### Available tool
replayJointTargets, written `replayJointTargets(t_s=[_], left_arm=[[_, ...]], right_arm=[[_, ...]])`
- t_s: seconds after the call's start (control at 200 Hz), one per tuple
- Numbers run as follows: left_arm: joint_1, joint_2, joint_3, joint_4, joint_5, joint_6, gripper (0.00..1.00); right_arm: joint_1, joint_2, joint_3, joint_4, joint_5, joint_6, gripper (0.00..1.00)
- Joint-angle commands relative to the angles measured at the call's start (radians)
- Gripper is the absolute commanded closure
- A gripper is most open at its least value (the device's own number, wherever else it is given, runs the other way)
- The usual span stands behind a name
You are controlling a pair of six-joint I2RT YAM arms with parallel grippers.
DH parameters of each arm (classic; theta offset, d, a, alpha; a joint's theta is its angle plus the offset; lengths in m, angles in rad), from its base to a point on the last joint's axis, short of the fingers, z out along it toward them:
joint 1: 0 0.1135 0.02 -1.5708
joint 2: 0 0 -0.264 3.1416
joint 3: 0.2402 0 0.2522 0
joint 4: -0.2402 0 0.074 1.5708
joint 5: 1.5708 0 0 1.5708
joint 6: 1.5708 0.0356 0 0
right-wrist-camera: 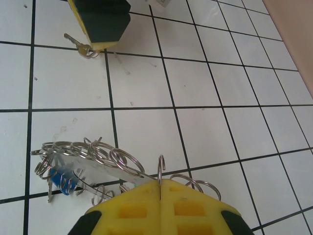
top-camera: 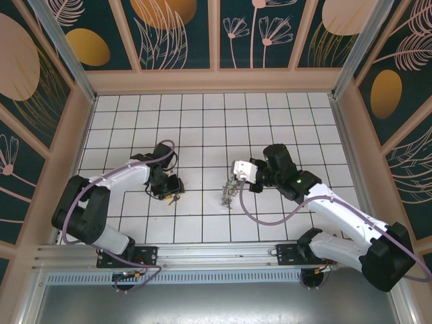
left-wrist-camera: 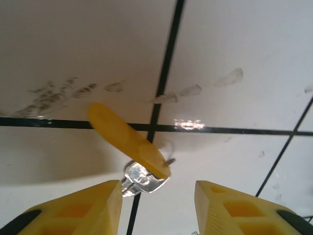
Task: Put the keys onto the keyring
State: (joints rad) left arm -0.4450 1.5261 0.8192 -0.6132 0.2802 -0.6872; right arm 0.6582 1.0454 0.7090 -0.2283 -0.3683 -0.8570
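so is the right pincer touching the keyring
Touching: right wrist view shows the right pincer shut, a wire loop of the keyring pinched between its fingertips.

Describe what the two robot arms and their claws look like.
The left arm and right arm have white links, black joints and a lilac cable alongside. The left claw and right claw have yellow fingers with black trim. The right arm shows a green light.
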Motion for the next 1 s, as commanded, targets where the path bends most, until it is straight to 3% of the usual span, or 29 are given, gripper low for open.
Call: replayJointTargets(t_s=[0.0, 0.475, 0.581, 0.671, 0.826, 0.991], left_arm=[[0.004, 0.008, -0.008, 0.028, 0.061, 0.111, 0.63], [0.006, 0.032, -0.008, 0.1, 0.036, 0.183, 0.66], [0.006, 0.011, -0.008, 0.108, 0.024, 0.184, 0.55], [0.006, 0.005, -0.009, 0.119, 0.022, 0.192, 0.52], [0.006, 0.034, -0.018, 0.156, 0.073, 0.181, 0.73], [0.006, 0.036, -0.015, 0.144, 0.074, 0.185, 0.69]], right_arm=[[0.001, -0.028, 0.02, 0.029, -0.031, 0.025, 1.0], [0.004, -0.036, 0.036, 0.039, -0.041, 0.077, 1.0], [0.006, -0.038, 0.038, 0.041, -0.043, 0.084, 1.0], [0.007, -0.039, 0.034, 0.046, -0.044, 0.088, 1.0], [0.008, -0.032, 0.033, 0.054, -0.049, 0.088, 1.0], [0.008, -0.033, 0.03, 0.054, -0.046, 0.089, 1.0]])
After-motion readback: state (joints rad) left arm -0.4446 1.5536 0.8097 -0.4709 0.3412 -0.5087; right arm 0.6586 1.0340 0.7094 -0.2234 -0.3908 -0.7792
